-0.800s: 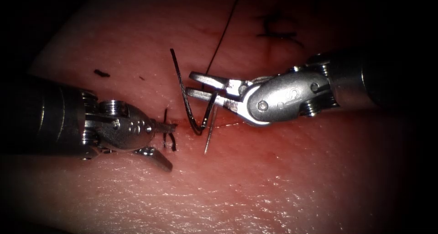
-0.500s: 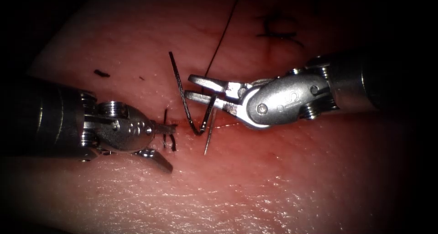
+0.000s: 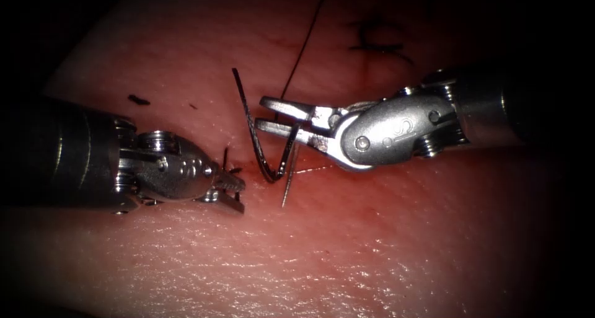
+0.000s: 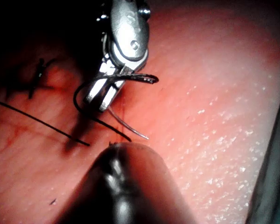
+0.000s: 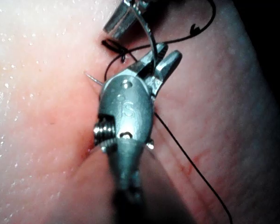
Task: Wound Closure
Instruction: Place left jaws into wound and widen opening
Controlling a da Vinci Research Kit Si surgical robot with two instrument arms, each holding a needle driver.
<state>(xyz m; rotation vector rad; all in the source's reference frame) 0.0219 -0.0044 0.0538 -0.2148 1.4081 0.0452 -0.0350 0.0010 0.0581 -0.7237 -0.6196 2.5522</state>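
Note:
My right tool (image 3: 259, 112) comes in from the right, its jaws shut on the curved needle (image 3: 251, 129) near its thread end. The needle is out of the tissue (image 3: 372, 256). A bend of dark thread hangs just above the reddened cut (image 3: 310, 169) and the needle's pale tip points down. Dark thread (image 3: 304, 45) runs up and away from the jaws. My left tool (image 3: 238, 197) lies to the left of the needle, jaws partly open at a small dark stitch (image 3: 226, 160); I cannot tell if they pinch anything. The same grip shows on the needle (image 5: 147, 28) in the right wrist view and on the needle (image 4: 135, 77) in the left wrist view.
A finished dark stitch (image 3: 375, 45) sits further back on the tissue. A short cut end of thread (image 3: 137, 99) lies at the left. Red fluid (image 3: 328, 188) stains the tissue around the cut. The needle's thin pale tip (image 3: 287, 185) sticks out below the thread's bend.
The left tool's jaws, wide open before, have partly closed and shifted slightly right onto the small stitch. The right tool and needle have hardly moved.

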